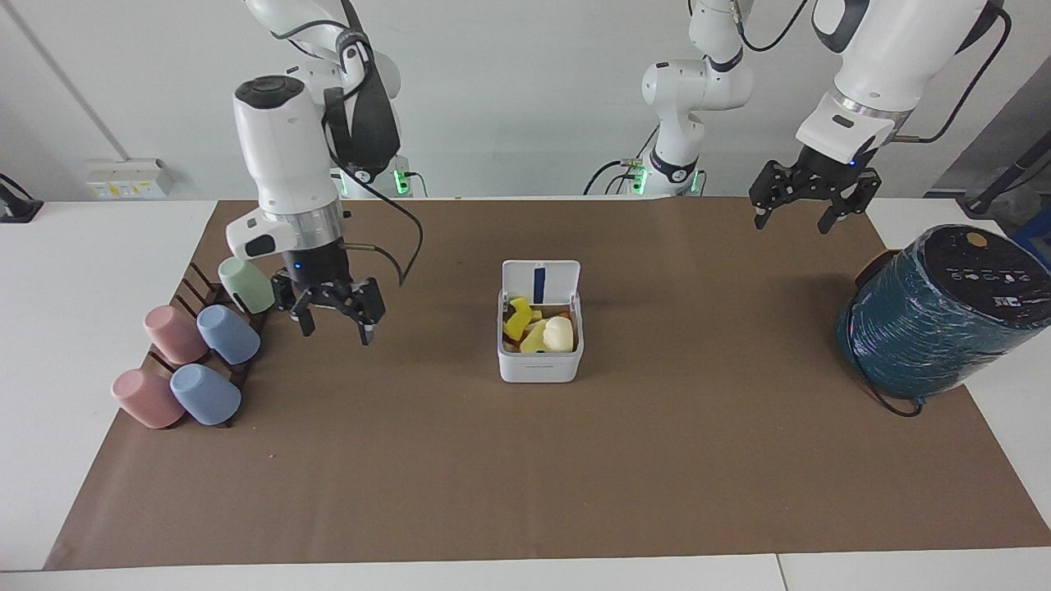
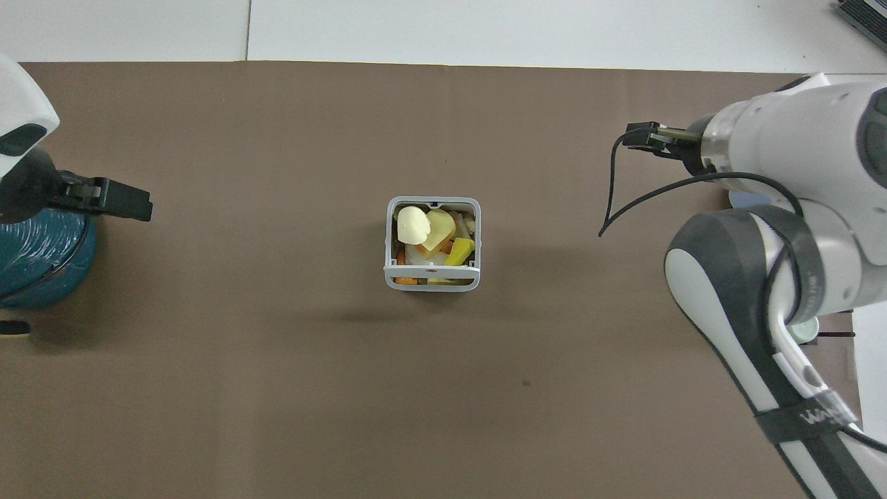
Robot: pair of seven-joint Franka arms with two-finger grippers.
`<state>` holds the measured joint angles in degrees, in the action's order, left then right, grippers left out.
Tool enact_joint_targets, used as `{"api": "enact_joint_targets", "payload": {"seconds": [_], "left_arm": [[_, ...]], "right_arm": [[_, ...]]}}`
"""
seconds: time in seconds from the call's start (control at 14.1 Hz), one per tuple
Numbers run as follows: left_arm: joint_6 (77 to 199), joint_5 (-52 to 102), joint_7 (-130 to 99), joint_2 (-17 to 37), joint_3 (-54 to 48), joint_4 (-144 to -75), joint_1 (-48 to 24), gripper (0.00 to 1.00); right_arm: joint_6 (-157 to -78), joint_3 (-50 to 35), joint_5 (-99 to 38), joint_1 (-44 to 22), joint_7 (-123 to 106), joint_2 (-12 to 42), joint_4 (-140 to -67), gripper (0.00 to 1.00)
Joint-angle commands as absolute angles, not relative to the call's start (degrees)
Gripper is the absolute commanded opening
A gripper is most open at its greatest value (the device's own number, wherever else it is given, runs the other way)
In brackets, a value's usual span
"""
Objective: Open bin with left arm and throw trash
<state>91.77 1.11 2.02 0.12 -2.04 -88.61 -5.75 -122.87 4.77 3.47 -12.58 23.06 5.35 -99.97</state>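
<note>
Glossy plastic bin [image 1: 540,361], matt paper table cover [image 1: 525,476]
</note>
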Motion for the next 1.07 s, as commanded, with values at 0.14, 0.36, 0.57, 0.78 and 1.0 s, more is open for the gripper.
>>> {"api": "enact_joint_targets", "payload": {"seconds": [0.14, 0.36, 0.57, 0.78, 1.0], "left_arm": [[91.05, 0.7, 2.28, -0.97, -2.29, -89.65, -5.36, 1.0], [91.06, 0.62, 2.29, -0.97, -2.2, -89.65, -5.36, 1.0], [89.57, 0.44, 2.46, -0.97, -1.58, -88.77, -5.27, 1.0], [88.77, 0.44, 2.37, -1.31, -1.49, -88.86, -5.19, 1.0], [88.86, 0.35, 2.72, -1.32, -1.49, -89.12, -5.19, 1.0]], "right_arm": [[-108.4, 0.99, 4.13, -4.95, 16.97, 0.62, -96.86, 1.0], [-98.56, -1.41, 2.81, -0.88, 15.12, -2.1, -94.57, 1.0], [-91.34, -1.23, 0.02, 1.83, 12.76, -5.17, -94.39, 1.0], [-90.36, 0.88, -0.97, 2.02, 10.81, -6.5, -95.27, 1.0], [-89.38, 0.62, -1.05, 1.93, 10.72, -7.11, -95.36, 1.0]]}}
